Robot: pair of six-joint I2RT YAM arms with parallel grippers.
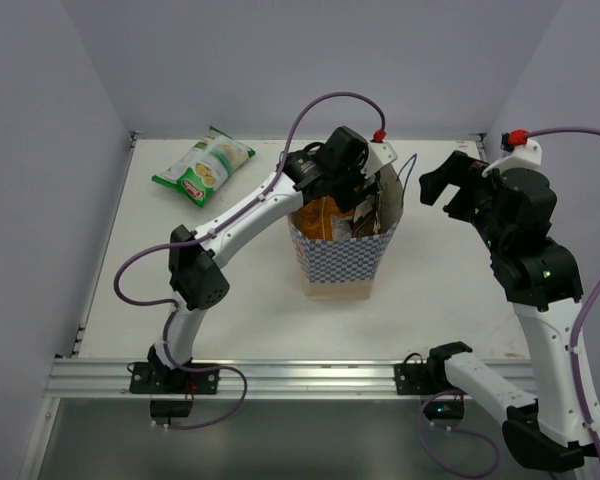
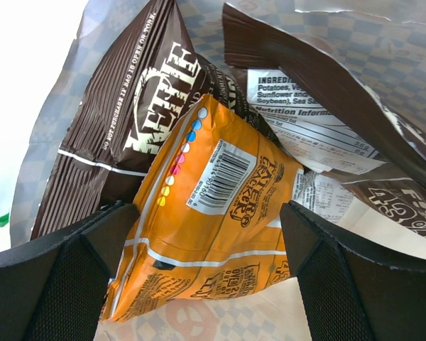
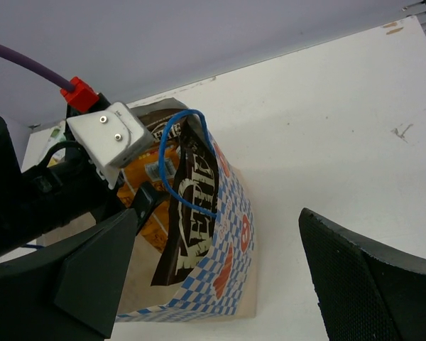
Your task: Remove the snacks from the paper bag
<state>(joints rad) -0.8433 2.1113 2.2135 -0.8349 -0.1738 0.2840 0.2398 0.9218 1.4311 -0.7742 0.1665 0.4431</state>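
Now your left tool [image 2: 207, 209] is wide open inside the paper bag [image 1: 340, 262], either side of the orange packet [image 2: 220, 177] among two dark brown packets [image 2: 128, 121], your right tool [image 1: 442, 185] hangs open nearby, and only the green and white packet [image 1: 203, 167] lies out on the surface [image 1: 460, 290].

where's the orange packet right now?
The orange packet is inside the paper bag mid-table, beside the brown packets, with the open left pincer straddling it.
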